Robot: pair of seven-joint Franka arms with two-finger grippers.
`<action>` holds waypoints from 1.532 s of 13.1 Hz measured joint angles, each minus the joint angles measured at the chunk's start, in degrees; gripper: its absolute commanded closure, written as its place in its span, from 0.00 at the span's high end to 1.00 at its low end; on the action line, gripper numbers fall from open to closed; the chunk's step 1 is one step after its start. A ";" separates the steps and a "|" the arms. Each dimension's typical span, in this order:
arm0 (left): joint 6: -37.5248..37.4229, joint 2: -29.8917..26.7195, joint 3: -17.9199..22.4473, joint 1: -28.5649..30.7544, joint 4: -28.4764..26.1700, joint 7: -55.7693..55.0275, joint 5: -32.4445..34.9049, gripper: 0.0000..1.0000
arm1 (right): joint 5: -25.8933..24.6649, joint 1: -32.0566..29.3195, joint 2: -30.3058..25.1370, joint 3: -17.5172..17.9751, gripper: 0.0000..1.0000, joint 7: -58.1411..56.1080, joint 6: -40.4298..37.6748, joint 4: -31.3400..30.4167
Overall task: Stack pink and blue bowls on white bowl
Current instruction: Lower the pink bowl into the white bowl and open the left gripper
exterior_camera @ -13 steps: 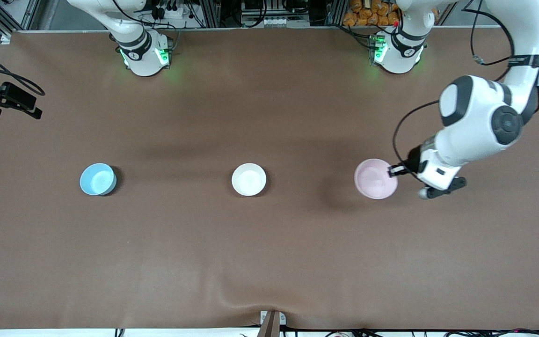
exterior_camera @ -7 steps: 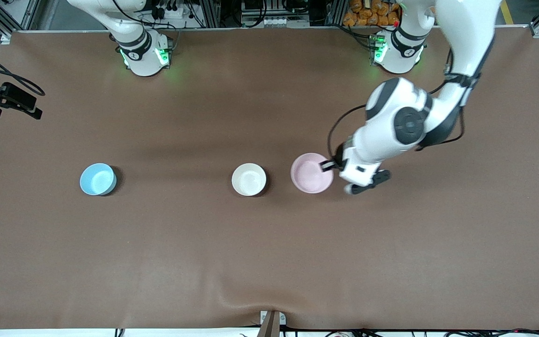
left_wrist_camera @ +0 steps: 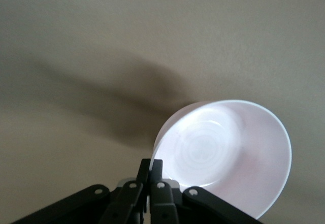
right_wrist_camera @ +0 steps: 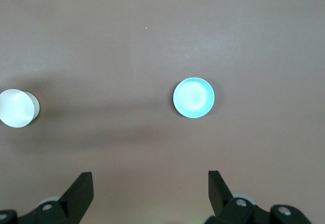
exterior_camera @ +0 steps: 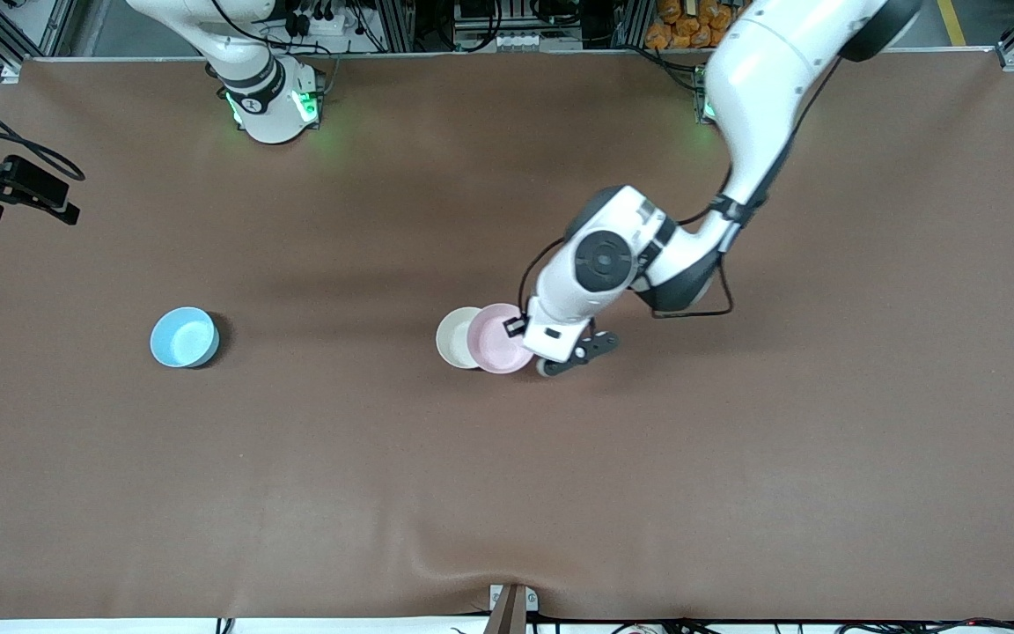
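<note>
My left gripper (exterior_camera: 518, 326) is shut on the rim of the pale pink bowl (exterior_camera: 498, 340) and holds it up, partly over the white bowl (exterior_camera: 450, 337) at the table's middle. In the left wrist view the fingers (left_wrist_camera: 157, 169) pinch the pink bowl's (left_wrist_camera: 228, 153) rim. The light blue bowl (exterior_camera: 183, 337) stands alone toward the right arm's end. My right gripper (right_wrist_camera: 150, 181) waits high above the table, open and empty, at the left edge of the front view. Its wrist view shows the blue bowl (right_wrist_camera: 193, 97) and the white bowl (right_wrist_camera: 18, 108) below.
A brown cloth (exterior_camera: 736, 458) covers the table, with a ripple (exterior_camera: 472, 563) near the edge closest to the front camera. My black right gripper is at the right arm's end.
My left arm has carried the pink bowl from the left arm's end of the table toward the middle, until it overlaps the white bowl. The right arm has not moved.
</note>
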 measured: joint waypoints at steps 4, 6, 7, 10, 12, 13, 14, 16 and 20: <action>2.80 2.20 3.52 -7.15 2.40 -2.64 0.00 0.00 | 0.00 -0.01 0.34 0.00 1.00 0.00 -0.02 0.00; 4.04 3.11 3.79 -7.64 2.78 -2.74 0.00 0.00 | 0.01 -0.01 0.34 0.00 1.00 0.00 -0.02 0.00; 4.57 3.59 3.89 -7.64 2.91 -2.70 0.00 0.00 | 0.01 -0.02 0.34 0.00 1.00 0.00 -0.02 0.00; 5.19 5.02 3.90 -8.25 2.99 -2.73 0.00 0.00 | 0.01 -0.04 0.87 0.00 1.00 0.00 -0.04 -0.02; 5.28 5.34 3.90 -8.69 3.00 -2.80 0.00 0.00 | 0.00 -0.06 1.84 -0.01 1.00 0.00 -0.02 -0.02; 5.28 5.36 3.90 -8.79 3.00 -2.86 0.00 0.00 | 0.00 -0.09 2.37 -0.02 1.00 0.00 0.01 -0.02; 5.28 5.37 3.90 -8.81 3.00 -2.87 0.00 0.00 | 0.00 -0.11 2.96 -0.02 1.00 0.00 0.03 -0.01; 5.28 5.72 4.02 -8.81 3.01 -2.89 0.00 0.00 | -0.03 -0.26 5.12 -0.04 1.00 0.00 0.11 -0.06; 5.54 6.69 4.22 -8.73 3.22 -4.62 0.00 1.00 | -0.04 -3.65 10.13 -0.14 1.00 -4.11 0.92 -0.05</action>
